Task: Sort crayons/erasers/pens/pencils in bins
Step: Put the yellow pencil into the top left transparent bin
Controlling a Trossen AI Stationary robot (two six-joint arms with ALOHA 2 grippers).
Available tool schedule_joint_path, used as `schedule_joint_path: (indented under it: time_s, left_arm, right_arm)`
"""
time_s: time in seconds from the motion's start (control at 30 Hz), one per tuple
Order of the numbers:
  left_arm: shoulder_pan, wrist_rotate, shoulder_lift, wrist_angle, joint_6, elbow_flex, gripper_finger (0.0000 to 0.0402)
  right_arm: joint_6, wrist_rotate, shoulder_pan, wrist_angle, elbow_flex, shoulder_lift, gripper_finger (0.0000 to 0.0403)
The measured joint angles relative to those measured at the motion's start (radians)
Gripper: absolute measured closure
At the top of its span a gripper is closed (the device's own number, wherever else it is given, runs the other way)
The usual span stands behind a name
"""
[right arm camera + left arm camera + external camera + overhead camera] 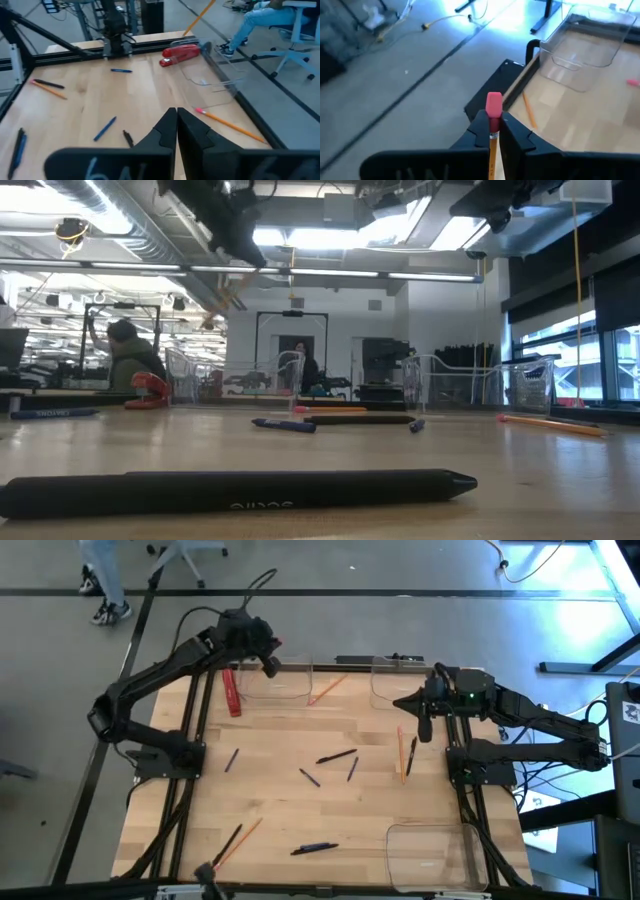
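My left gripper hangs over the table's far left, by a clear bin, shut on an orange pencil with a pink eraser. The same pencil shows slanting in the air in the low view and in the right wrist view. My right gripper is shut on nothing above the table's right side. Loose pens and pencils lie flat on the wood. Another bin stands at the far right and a third at the near right. My left gripper pinches the pencil between its two fingers just behind the eraser end, which juts out past the fingertips. The shaft runs back along the fingers, not across them. The pencil is lifted clear of the table and slants in the air.
A red stapler lies left of the far-left bin. One pencil lies at that bin's right edge. Pens lie near the front edge and at the left. A seated person shows beyond the table.
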Motion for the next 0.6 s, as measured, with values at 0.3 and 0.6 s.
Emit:
schedule_joint_path:
  time_s: [0.3, 0.6]
  left_arm:
    - [0.020, 0.028, 0.161, 0.016, 0.197, 0.000, 0.0396]
    - [0.022, 0.039, 0.283, 0.018, 0.260, 0.000, 0.0396]
  right_arm:
    - [-0.001, 0.089, 0.000, 0.000, 0.000, 0.000, 0.0388]
    - [-0.001, 0.091, 0.000, -0.001, 0.000, 0.000, 0.0388]
